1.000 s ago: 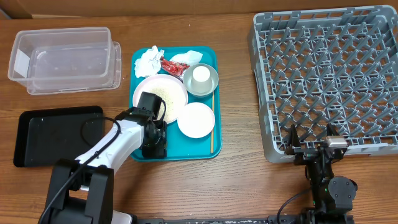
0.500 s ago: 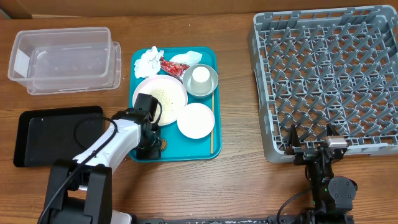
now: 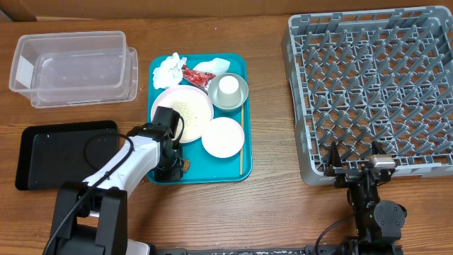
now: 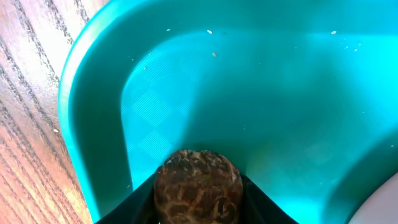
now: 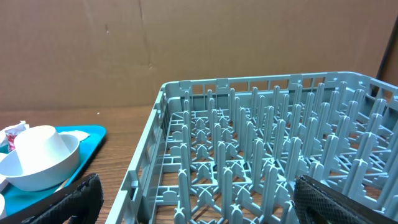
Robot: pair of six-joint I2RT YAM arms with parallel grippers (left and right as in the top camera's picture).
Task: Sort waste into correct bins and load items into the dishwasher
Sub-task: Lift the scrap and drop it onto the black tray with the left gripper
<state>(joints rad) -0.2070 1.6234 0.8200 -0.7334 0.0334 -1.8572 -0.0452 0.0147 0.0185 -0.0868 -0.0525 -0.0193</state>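
Observation:
My left gripper [image 3: 174, 166] is low over the front left corner of the teal tray [image 3: 236, 174] and closing on a round brown food scrap [image 4: 198, 185], which also shows in the overhead view [image 3: 185, 165]. The pale plate [image 3: 185, 108] with rice-like grains lies just behind it. The white bowl [image 3: 224, 136], the wooden stick [image 3: 241, 138], the white cup [image 3: 228, 86] inside the silvery bowl [image 3: 242, 99], the crumpled napkin [image 3: 168, 69] and the red wrapper [image 3: 195, 74] are on the tray. My right gripper [image 3: 352, 168] is open and empty at the front edge of the grey dish rack [image 3: 375, 85].
The clear tub [image 3: 71, 67] stands at the back left. The black tray [image 3: 64, 152] lies left of my left arm. In the right wrist view the rack [image 5: 267, 155] fills the front, with the cup [image 5: 40, 146] at the left.
My left gripper shifted slightly left and the brown scrap came into view between its fingers. The right arm has not moved.

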